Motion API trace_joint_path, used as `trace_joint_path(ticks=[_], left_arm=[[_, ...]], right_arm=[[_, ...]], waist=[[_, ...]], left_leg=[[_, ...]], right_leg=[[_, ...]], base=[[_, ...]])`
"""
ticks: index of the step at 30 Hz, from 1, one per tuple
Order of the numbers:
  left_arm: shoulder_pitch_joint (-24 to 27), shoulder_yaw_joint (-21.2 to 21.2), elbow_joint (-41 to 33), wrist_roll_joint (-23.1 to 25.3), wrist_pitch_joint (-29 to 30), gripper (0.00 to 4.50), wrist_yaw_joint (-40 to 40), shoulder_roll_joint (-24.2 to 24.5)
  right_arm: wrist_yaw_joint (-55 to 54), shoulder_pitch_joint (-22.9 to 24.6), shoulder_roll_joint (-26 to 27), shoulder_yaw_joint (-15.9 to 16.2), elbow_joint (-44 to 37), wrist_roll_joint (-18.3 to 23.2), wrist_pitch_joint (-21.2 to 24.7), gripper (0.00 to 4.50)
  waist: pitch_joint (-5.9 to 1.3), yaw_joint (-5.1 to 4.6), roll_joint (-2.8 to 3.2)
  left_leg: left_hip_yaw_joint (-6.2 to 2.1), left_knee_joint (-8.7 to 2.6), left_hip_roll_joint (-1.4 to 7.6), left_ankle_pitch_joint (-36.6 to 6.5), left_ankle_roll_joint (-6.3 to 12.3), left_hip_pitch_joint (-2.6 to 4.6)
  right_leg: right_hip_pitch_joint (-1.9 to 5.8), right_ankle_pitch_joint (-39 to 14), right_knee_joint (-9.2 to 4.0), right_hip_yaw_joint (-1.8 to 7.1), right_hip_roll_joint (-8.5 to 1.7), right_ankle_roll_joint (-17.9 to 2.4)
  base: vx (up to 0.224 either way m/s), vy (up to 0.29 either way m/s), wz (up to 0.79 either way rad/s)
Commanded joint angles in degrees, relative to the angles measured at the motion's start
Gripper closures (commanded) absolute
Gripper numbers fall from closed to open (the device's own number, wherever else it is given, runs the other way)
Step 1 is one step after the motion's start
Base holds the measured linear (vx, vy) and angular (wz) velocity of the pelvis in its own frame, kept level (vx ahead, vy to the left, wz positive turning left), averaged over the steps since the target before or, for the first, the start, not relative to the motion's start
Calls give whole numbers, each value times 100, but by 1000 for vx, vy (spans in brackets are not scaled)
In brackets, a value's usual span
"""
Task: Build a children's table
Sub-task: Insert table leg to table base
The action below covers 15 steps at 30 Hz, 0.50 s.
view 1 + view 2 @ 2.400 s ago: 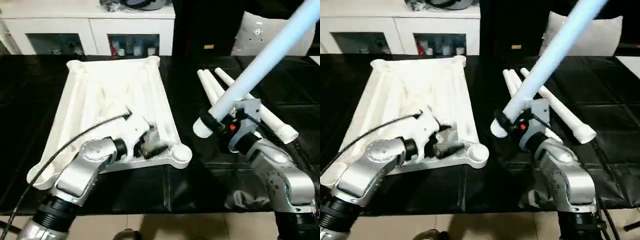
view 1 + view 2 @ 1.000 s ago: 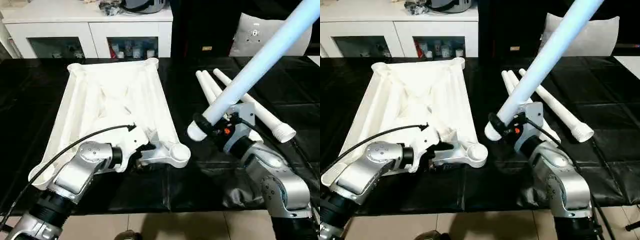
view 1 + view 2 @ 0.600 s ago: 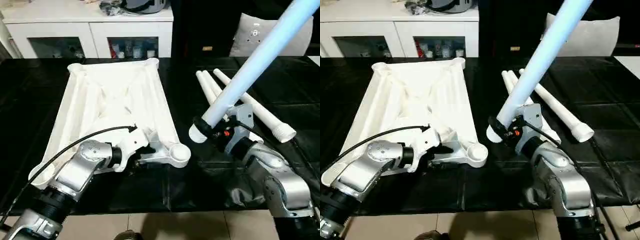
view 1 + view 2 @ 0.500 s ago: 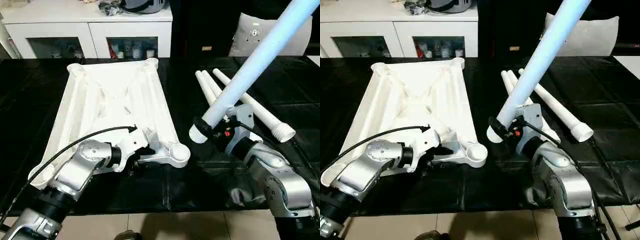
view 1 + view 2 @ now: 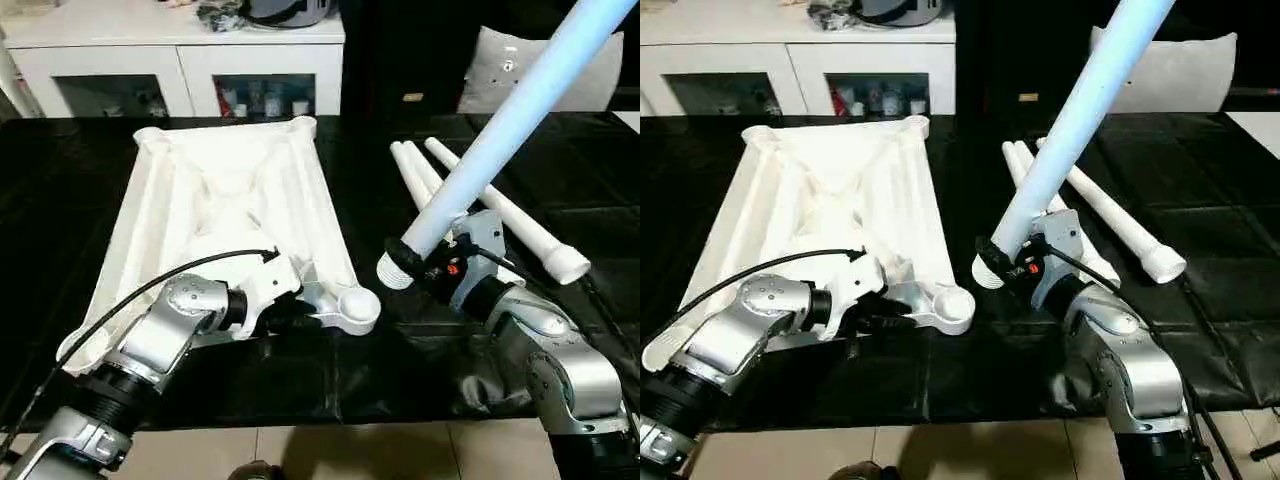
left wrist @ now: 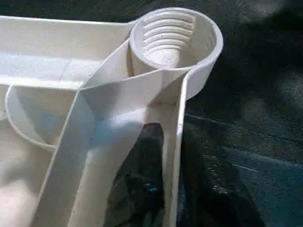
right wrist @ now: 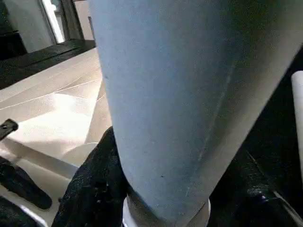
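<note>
The white table top (image 5: 225, 195) lies ribbed side up on the black table. Its near right corner socket (image 5: 356, 308) faces up, and the left wrist view shows its threaded inside (image 6: 165, 40). My left gripper (image 5: 287, 311) is at the near rim just left of that socket, shut on the rim wall (image 6: 176, 156). My right gripper (image 5: 428, 262) is shut on a long white leg (image 5: 505, 125). The leg slants up to the back right, with its thick end (image 5: 393, 272) hanging right of the socket. The other legs (image 5: 510, 222) lie on the table behind my right arm.
A white cabinet (image 5: 180, 55) with glass doors stands behind the table, and a pale cushion (image 5: 600, 85) sits at the back right. The table's front edge (image 5: 340, 418) runs beneath my forearms, with tiled floor below.
My left gripper has moved from over the top's inside down to its near rim by the socket. The held leg stands slightly steeper, its thick end almost where it was.
</note>
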Motion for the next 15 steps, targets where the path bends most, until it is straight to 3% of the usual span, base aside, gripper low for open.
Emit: trace_joint_path(ticks=[1,5,9,11,15], left_arm=[[-32,-46,104,95,32,413,43,76],[-53,-47,126,181,-75,441,-38,129],[-97,-74,94,123,-160,450,-237,115],[-124,-309,77,235,-385,450,-452,143],[-242,-379,305,354,-463,450,-325,0]], right_arm=[[52,-129,-23,76,14,3,63,259],[141,-230,-18,173,35,19,204,259],[467,-504,-83,402,209,63,375,259],[760,-669,-165,651,389,-6,375,259],[983,-798,-215,754,556,17,422,259]], waist=[[-327,19,-24],[-327,-1,-15],[-347,-39,-18],[-348,-19,-63],[-369,57,-45]], left_leg=[[-226,-460,478,-1864,-129,206],[-241,-474,481,-1920,-161,199],[-231,-458,470,-1821,-144,191],[-206,-432,477,-1557,-12,178],[-191,-411,495,-1344,46,197]], right_leg=[[120,-1680,-499,336,-587,-1008],[118,-1783,-504,334,-579,-957],[135,-1463,-469,330,-578,-1057],[149,-1277,-465,334,-591,-1130],[146,-1030,-434,328,-580,-1188]], base=[[0,0,0],[0,0,0],[0,0,0],[0,0,0],[0,0,0]])
